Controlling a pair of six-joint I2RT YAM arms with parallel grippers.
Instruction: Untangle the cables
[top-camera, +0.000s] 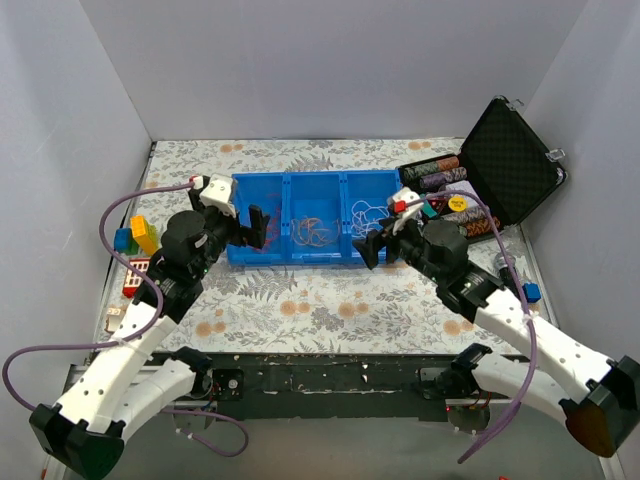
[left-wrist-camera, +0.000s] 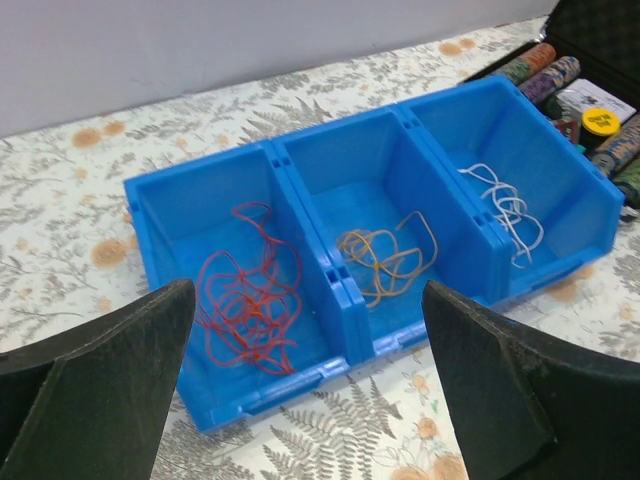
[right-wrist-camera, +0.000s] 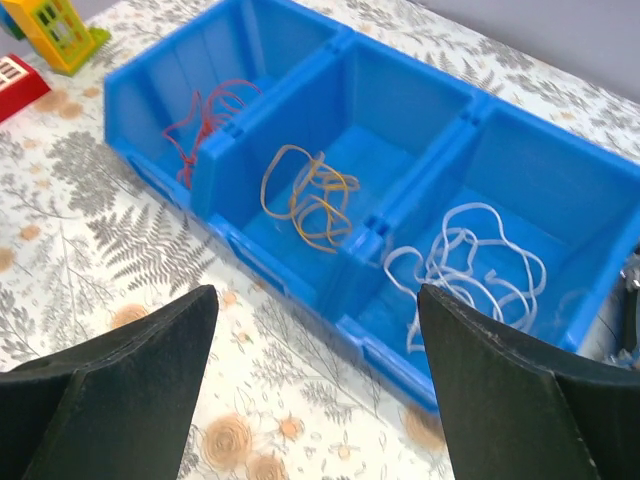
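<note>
left gripper (top-camera: 257, 228) and right gripper (top-camera: 372, 248) hover spread and empty, facing the blue bins (top-camera: 300, 256).

The floral table (top-camera: 300, 300) carries three blue bins (top-camera: 310, 256), an open black case (top-camera: 515, 160) and toy blocks (top-camera: 140, 236).

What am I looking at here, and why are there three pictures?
Two robot arms bolted to a table's edge. One picture looks down from above; the other two come from wrist cameras, so the dark wedges are each arm's own fingers. The left hand and right hand are open, holding nothing. Before them stand blue bins with a red cable, an orange cable and a white cable, one per compartment. A black case of chips and toy blocks sit aside.
</note>
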